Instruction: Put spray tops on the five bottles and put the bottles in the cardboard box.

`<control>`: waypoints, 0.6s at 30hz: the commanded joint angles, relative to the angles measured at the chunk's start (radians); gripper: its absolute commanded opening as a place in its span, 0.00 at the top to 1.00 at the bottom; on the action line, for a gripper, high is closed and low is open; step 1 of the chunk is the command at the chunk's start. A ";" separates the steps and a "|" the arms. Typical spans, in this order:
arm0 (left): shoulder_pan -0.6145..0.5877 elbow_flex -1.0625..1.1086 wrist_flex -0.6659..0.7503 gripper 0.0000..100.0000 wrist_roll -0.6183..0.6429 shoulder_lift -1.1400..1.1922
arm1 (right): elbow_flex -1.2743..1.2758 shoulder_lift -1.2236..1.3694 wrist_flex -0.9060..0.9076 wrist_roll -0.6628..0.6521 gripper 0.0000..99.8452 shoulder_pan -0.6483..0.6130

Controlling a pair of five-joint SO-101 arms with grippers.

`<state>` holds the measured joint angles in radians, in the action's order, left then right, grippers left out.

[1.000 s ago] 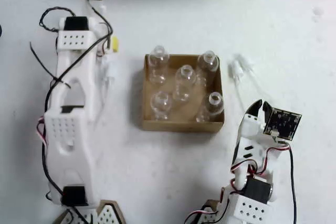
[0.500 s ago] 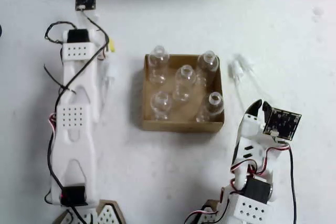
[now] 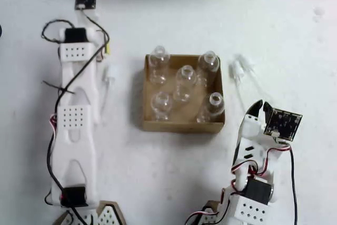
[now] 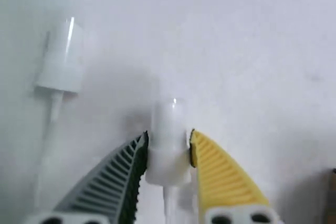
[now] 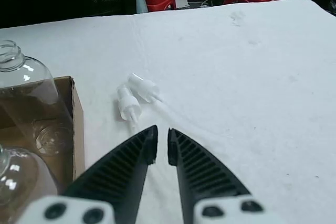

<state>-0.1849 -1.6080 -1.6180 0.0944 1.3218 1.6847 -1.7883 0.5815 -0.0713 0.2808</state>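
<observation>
Mid-table, the cardboard box (image 3: 181,126), with five bottles (image 3: 185,77) upright inside, all open-necked and packed close to each other and to the walls. Beyond the box's far side, a broad stretch of bare table (image 3: 158,19) up to the far edge, and more open surface in front of its near wall. Tighter on both flanks.

Left of the box, the left arm (image 3: 73,119) stretched long over the table. In the gap between arm and box, a loose spray top (image 3: 109,73) lying flat. Right of the box, near its far corner, two more spray tops (image 3: 239,69) lying against each other, tubes trailing toward the right gripper (image 3: 255,110), which sits right of the box's near corner.

From the left wrist: left gripper (image 4: 168,142) pinching a held spray top (image 4: 169,124) between its grey and yellow fingers, another loose one just beside. From the right wrist: black fingers pressed almost together, a thin slit between them and nothing held, aimed at the pair, with the box wall and a bottle neck alongside.
</observation>
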 commanded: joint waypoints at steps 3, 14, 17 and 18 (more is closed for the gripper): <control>0.038 -0.041 -0.175 0.95 -0.009 -0.354 | 0.006 -0.002 -0.025 0.000 0.98 -0.013; 0.041 0.106 -0.176 0.98 -0.009 -0.849 | 0.006 -0.002 -0.021 0.000 0.98 -0.013; 0.054 0.373 -0.175 0.98 -0.009 -1.092 | 0.006 -0.002 -0.021 0.000 0.98 -0.012; 0.070 0.473 -0.173 0.98 -0.011 -1.179 | 0.006 -0.002 -0.021 0.000 0.98 -0.012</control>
<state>-0.1588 -1.4438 -1.7883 0.0944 0.4918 1.6847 -1.7883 0.5815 -0.0713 0.2808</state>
